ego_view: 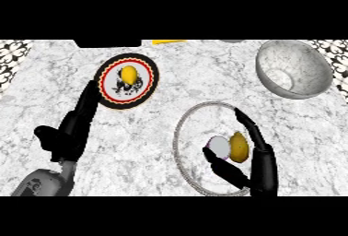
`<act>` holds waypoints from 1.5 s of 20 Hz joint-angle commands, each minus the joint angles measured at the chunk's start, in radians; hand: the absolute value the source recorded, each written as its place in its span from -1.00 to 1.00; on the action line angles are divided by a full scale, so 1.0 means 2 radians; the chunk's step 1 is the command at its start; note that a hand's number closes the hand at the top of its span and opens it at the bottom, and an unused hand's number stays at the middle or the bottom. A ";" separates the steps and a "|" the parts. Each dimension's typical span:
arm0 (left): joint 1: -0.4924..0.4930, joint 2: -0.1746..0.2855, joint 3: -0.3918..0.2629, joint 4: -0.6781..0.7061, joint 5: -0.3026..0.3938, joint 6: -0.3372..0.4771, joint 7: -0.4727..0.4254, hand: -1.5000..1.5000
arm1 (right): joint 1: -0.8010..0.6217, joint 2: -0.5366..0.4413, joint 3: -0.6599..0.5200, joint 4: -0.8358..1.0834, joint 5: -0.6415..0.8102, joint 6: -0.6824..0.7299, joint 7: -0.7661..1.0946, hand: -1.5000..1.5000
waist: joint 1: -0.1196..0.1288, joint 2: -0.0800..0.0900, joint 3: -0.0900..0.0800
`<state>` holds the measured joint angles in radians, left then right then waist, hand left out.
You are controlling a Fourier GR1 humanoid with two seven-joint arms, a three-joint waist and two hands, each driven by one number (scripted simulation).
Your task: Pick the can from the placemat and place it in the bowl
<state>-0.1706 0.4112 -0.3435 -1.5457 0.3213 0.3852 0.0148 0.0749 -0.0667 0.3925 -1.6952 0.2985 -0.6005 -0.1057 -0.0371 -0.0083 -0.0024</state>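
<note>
I am starting nearest to me, where my right hand (255,159) is coming in over the near-right part of the round placemat (176,138). The can (234,146) is standing inside the placemat, near its middle and inside that open hand. The fingers (250,126) are bent and reaching past a yellow fruit beside the can toward the placemat's far rim. The thumb is curling in from the near side under the can's pale, purple-edged end. I am reading that as the hand being open around the can and the fruit, with the can not gripped yet.

The can's long axis is upright, with the pale end facing up and the yellow fruit to its right. So it is standing, not tipped over.

Left of the placemat, my left hand (68,133) is resting on the desk (204,73), released, fingers straight. Its tips are reaching the rim of a dark, red-ringed plate (153,76) that is sitting beyond the placemat to the left.

Beyond the placemat to the right, well apart from it, the metal bowl (299,64) is waiting. The right hand is plainly the nearer one, so I am judging that the coming move is a lift, then a carry away and rightward to the bowl.
</note>
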 commanded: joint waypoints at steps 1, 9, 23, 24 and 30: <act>-0.003 -0.025 -0.013 0.013 -0.016 0.010 -0.008 0.00 | 0.078 0.032 0.064 -0.048 0.090 -0.102 -0.038 -1.00 | 0.004 0.001 0.001; 0.000 -0.008 0.007 -0.002 -0.007 -0.016 0.011 0.00 | 0.136 0.032 0.080 -0.166 0.334 -0.042 0.237 -1.00 | 0.011 0.001 -0.001; -0.018 -0.049 0.008 0.028 -0.039 -0.029 0.000 0.00 | -0.013 0.032 0.021 -0.153 0.285 0.193 0.501 -1.00 | 0.019 0.005 0.001; -0.007 -0.030 0.025 0.026 -0.028 -0.049 -0.015 0.00 | -0.042 0.033 0.048 -0.151 0.304 0.206 0.560 -1.00 | 0.022 0.005 0.001; -0.026 -0.058 0.049 0.019 -0.055 -0.052 0.039 0.00 | -0.002 0.033 0.050 -0.149 0.273 0.189 0.505 -1.00 | 0.018 0.004 0.001</act>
<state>-0.1911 0.3096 -0.2885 -1.5098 0.2275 0.3065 0.0401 0.0639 -0.0005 0.4837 -2.0148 0.8782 -0.2099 0.9245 0.0005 0.0001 -0.0002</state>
